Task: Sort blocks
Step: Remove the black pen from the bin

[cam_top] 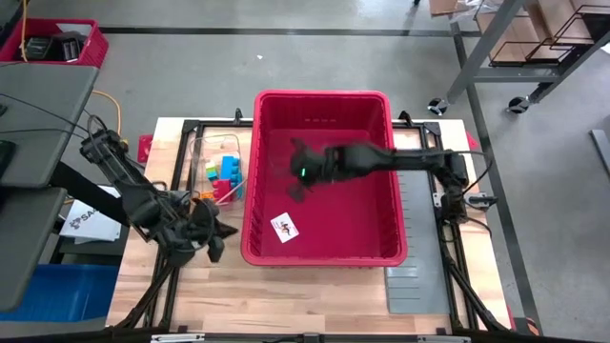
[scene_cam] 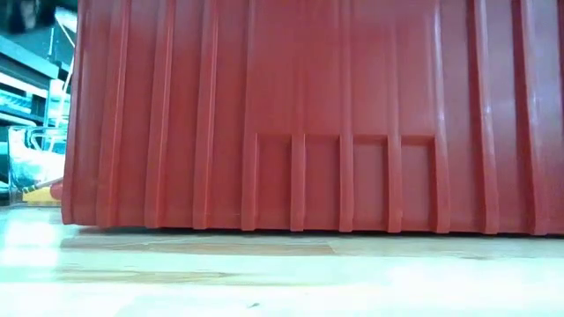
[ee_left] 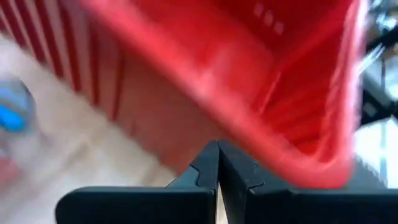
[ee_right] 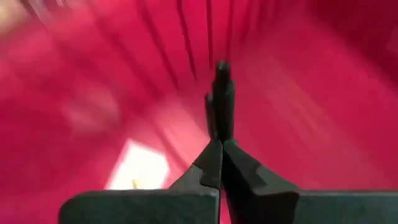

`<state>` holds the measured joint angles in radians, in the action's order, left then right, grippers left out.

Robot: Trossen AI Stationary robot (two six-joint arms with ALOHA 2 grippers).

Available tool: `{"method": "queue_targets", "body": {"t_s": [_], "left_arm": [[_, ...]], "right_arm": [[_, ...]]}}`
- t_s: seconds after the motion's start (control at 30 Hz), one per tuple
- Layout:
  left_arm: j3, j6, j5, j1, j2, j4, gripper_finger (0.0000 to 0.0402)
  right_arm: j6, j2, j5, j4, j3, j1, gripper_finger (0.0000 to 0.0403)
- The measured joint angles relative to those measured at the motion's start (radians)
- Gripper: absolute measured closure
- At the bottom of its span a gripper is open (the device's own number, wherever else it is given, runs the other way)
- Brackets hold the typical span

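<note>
Several small blocks (cam_top: 227, 176) in blue, yellow and green lie in a clear container on the table, just left of the large red bin (cam_top: 324, 255). My right gripper (cam_top: 297, 181) reaches into the bin from the right and hangs above its floor. It is shut (ee_right: 221, 144) on a thin dark piece (ee_right: 222, 93); what that piece is I cannot tell. My left gripper (cam_top: 214, 240) hovers over the table by the bin's near left corner, shut (ee_left: 217, 149) with nothing between its fingers. My right gripper pinches the upper end (ee_right: 219, 134) of the thin dark piece between its two fingertips. The piece sticks out past the fingertips in line with them and is lifted clear of the bin's floor.
A white card (cam_top: 286, 227) lies on the bin's floor near its front left. Flat grey slotted sheets (cam_top: 419, 276) lie on the table right of the bin. The bin's ribbed wall (scene_cam: 300, 114) fills the low view. A red crate (cam_top: 52, 43) stands off the table at far left.
</note>
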<state>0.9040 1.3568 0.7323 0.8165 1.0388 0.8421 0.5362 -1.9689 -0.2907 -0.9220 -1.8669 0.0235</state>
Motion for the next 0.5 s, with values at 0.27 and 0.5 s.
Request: {"method": "queue_targets", "body": {"t_s": [0.27,0.5], "left_arm": [[0.311,-0.288,0.337,-0.001,-0.097,0.124,0.0402],[0.505,-0.609,0.448,-0.002,-0.122,0.125,0.0401]], "right_arm": [[-0.041,0.001,0.017,0.46,-0.177,0.046,0.0402],[-0.052,-0.05,0.081,0.569,-0.208,0.059,0.0402]]}}
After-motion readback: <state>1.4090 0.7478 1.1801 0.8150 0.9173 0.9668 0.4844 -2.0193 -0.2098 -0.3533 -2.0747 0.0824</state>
